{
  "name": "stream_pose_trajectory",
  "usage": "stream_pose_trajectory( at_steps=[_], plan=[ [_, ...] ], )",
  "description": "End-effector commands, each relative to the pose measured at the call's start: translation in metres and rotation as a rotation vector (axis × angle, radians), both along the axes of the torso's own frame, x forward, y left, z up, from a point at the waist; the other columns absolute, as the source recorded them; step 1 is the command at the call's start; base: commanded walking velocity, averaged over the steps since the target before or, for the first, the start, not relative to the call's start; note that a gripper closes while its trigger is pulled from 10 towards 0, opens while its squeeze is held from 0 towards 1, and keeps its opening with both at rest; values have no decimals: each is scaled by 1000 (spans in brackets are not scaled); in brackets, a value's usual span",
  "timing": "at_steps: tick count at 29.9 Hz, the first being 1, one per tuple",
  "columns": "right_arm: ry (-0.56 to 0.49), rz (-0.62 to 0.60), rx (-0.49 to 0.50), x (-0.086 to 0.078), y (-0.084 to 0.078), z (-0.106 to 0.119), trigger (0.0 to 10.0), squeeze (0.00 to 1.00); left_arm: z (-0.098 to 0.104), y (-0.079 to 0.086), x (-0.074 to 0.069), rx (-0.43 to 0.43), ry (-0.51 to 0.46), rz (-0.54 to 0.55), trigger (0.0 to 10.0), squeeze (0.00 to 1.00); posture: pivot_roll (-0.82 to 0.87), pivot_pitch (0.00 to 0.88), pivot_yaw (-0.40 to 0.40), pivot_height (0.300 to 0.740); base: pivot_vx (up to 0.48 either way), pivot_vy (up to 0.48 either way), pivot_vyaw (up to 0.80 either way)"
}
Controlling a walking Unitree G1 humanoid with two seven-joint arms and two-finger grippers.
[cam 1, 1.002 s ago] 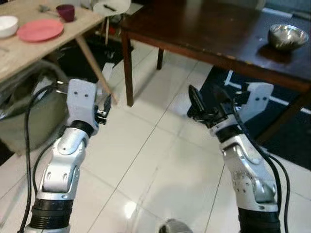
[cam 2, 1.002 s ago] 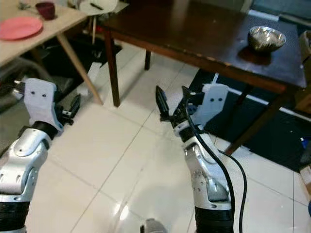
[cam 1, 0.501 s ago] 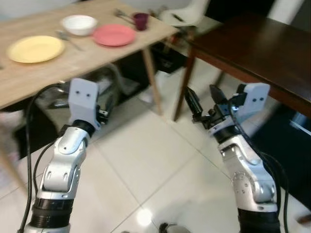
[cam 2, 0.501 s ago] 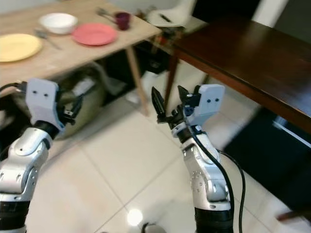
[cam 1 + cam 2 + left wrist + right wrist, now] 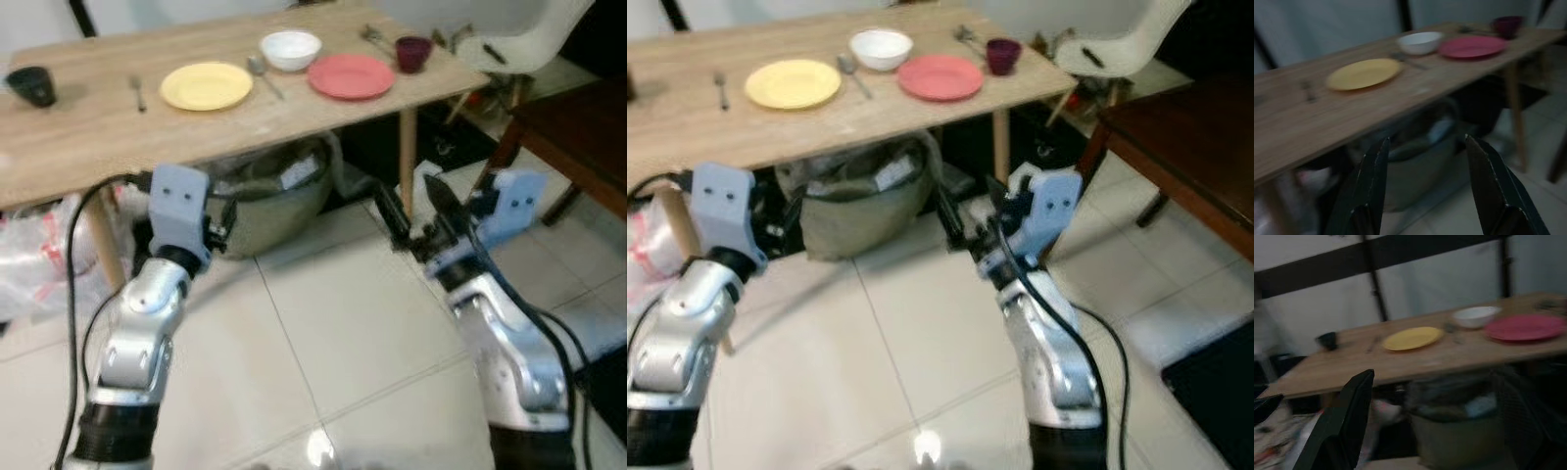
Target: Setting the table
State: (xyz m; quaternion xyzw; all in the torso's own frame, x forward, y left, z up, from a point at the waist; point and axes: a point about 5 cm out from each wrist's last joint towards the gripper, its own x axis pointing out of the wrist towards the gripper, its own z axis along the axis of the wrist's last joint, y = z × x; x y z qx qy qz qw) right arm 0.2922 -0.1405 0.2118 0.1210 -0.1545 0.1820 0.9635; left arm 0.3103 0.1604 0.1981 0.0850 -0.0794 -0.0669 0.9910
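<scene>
Wood table (image 5: 88, 127) holds yellow plate (image 5: 206, 86), white bowl (image 5: 290, 49), red plate (image 5: 351, 76), maroon cup (image 5: 412, 53). Left gripper (image 5: 1425, 191) and right gripper (image 5: 411, 211) both spread wide, empty.

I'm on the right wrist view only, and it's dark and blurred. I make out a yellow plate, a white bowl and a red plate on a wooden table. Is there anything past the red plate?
Observer: Yes, a dark red cup stands just past the red plate, near the table's end.
Operator: Any cutlery by the yellow plate?
Observer: A fork lies on the far side of the yellow plate from the bowl.
Operator: What's under the table?
Observer: A grey-green bag sits on the floor there.
</scene>
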Motion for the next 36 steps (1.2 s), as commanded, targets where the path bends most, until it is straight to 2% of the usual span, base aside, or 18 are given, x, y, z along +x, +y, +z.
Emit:
stream_pose_trajectory(
  at_steps=[1, 8, 21, 29, 36],
  plan=[
    [3, 26, 3, -1, 5, 0, 10000, 0, -4, 5, 0, 8, 17, 26, 10000, 43, -82, 16, 45, 740, 480, 0, 750],
    [6, 14, 8, 0, 4, -1, 10000, 0, -4, 5, 1, 10, 17, 27, 10000, 43, -82, 20, 48, 740, 480, 0, 736],
    [11, 13, 20, 0, 5, -1, 10000, 0, -5, 6, 1, 14, 19, 35, 10000, 43, -78, 24, 49, 740, 480, 0, 0],
    [7, 10, 25, 0, 5, 0, 10000, 0, -4, 7, 1, 17, 18, 37, 10000, 47, -75, 27, 51, 740, 480, 0, 707],
    [20, -27, 44, 3, 0, 0, 10000, 0, -4, 6, 2, 17, 17, 36, 10000, 47, -75, 29, 51, 740, 480, 0, 0]
  ],
)
